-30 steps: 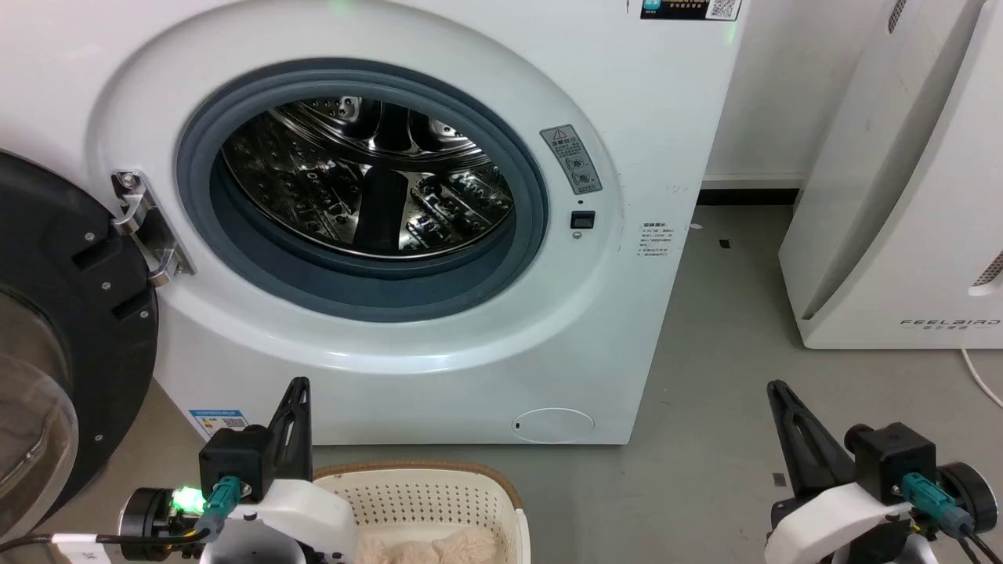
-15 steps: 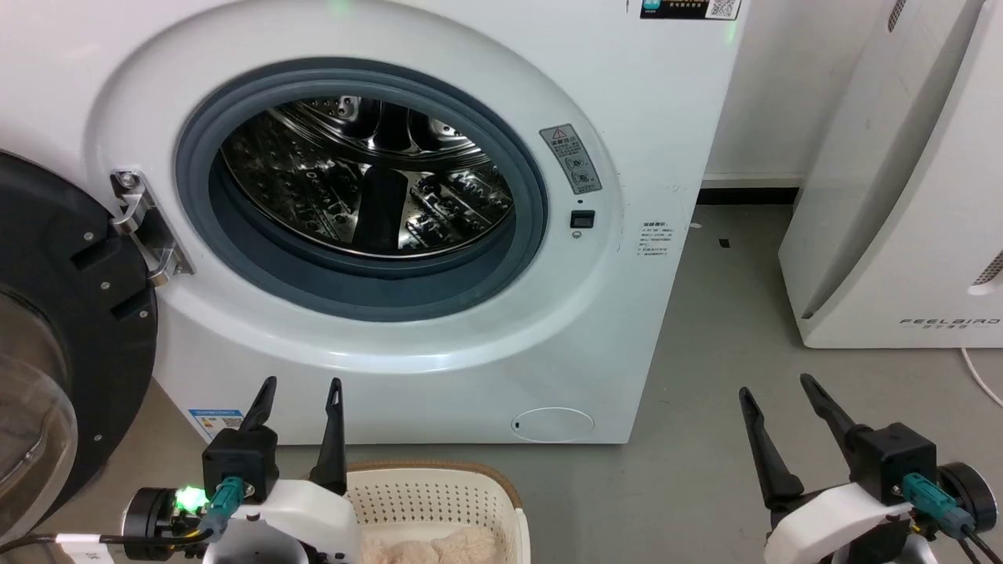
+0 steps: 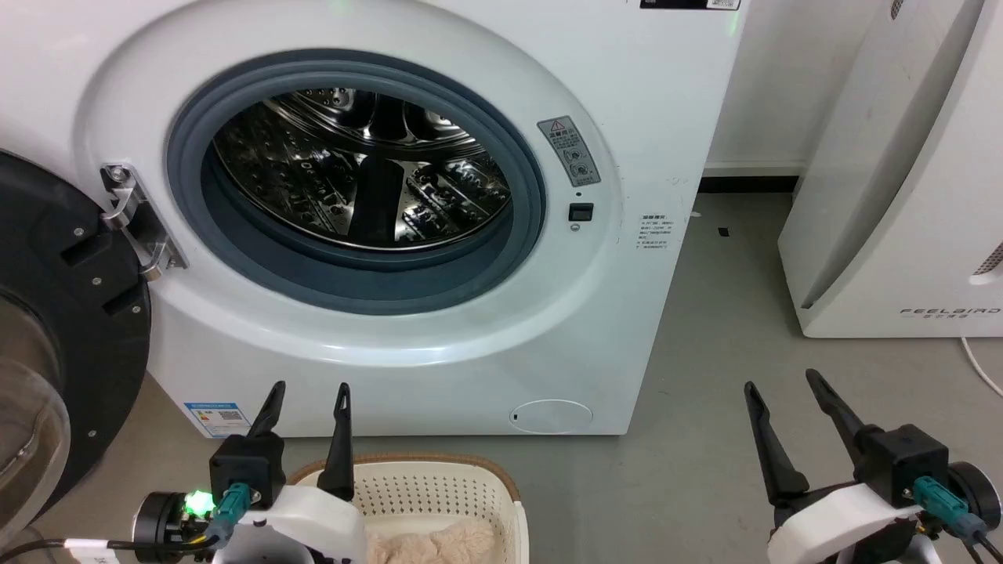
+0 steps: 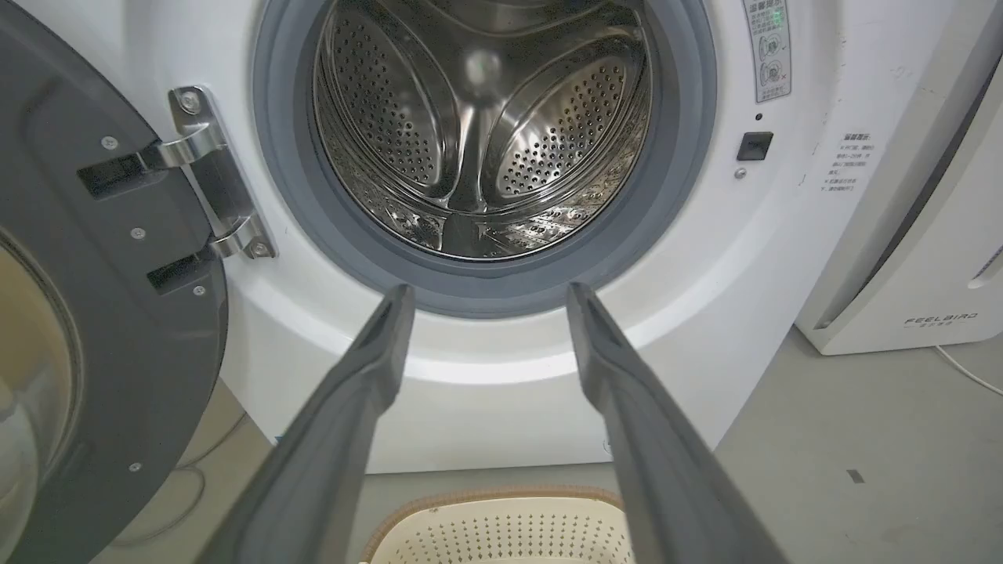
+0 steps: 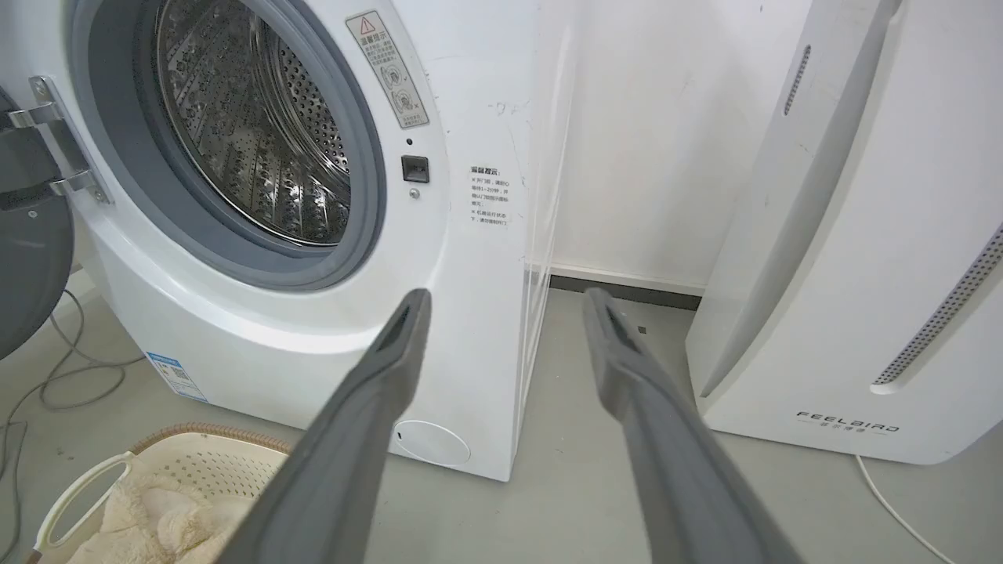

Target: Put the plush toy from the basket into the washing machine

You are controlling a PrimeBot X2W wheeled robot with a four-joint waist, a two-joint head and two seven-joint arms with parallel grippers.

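Note:
The white washing machine (image 3: 407,345) stands before me with its grey-gasketed porthole showing the bare steel drum (image 3: 360,168). Its black-framed glass door (image 3: 47,329) hangs swung out at the left. On the floor in front sits the cream perforated basket (image 3: 439,489) with a brown rim, and the shaggy cream plush toy (image 3: 435,544) lies inside, mostly cut off by the bottom edge. My left gripper (image 3: 307,390) is open above the basket's left rim. My right gripper (image 3: 782,380) is open over bare floor, well right of the basket. The basket (image 5: 211,462) and plush toy (image 5: 157,517) also show at the right wrist view's lower left.
A white slanted appliance lettered FEELBIRD (image 3: 901,180) stands at the right, with a strip of grey floor (image 3: 721,329) between it and the washer. A white cable (image 3: 979,372) trails beside it. Loose cables (image 5: 55,368) lie on the floor under the open door.
Both grippers went from shut to open a second ago and stay open. The head camera has tipped slightly, shifting the whole picture up a little.

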